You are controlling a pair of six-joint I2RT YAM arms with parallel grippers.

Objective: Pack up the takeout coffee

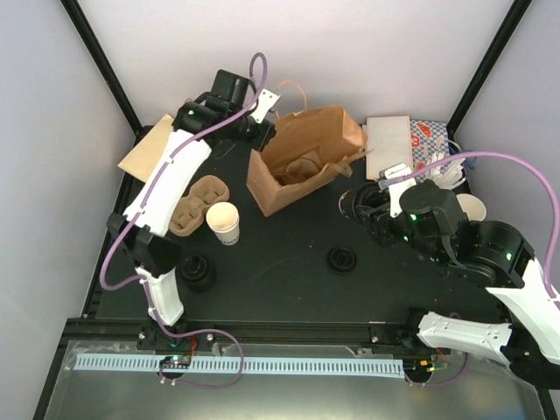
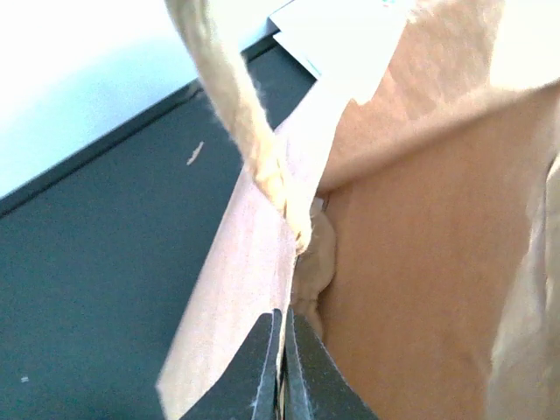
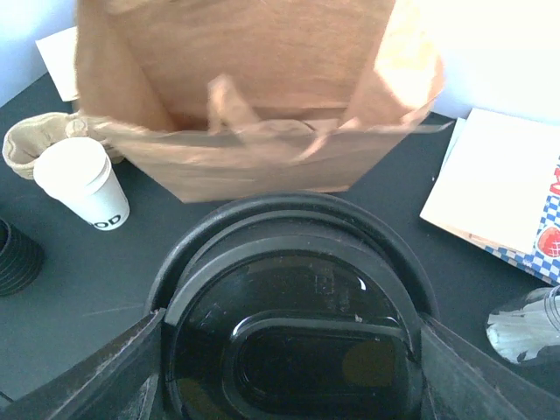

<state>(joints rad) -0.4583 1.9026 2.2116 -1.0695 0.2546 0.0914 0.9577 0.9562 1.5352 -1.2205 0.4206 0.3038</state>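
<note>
The takeout coffee, a small white paper cup with dark print, stands on the black table beside the brown cup carrier. The right wrist view shows this cup at left. My left gripper is at the back, at the left rim of the open brown paper bag. Its jaws are shut on the bag's edge, just below the twisted handle. My right gripper is right of the bag, its fingers pressed on both sides of a black lid.
A loose black lid lies mid-table and a dark stack of lids stands near the left arm. Flat white napkins, blue-checkered packets and nested cups crowd the back right. The bag stands in front of my right gripper.
</note>
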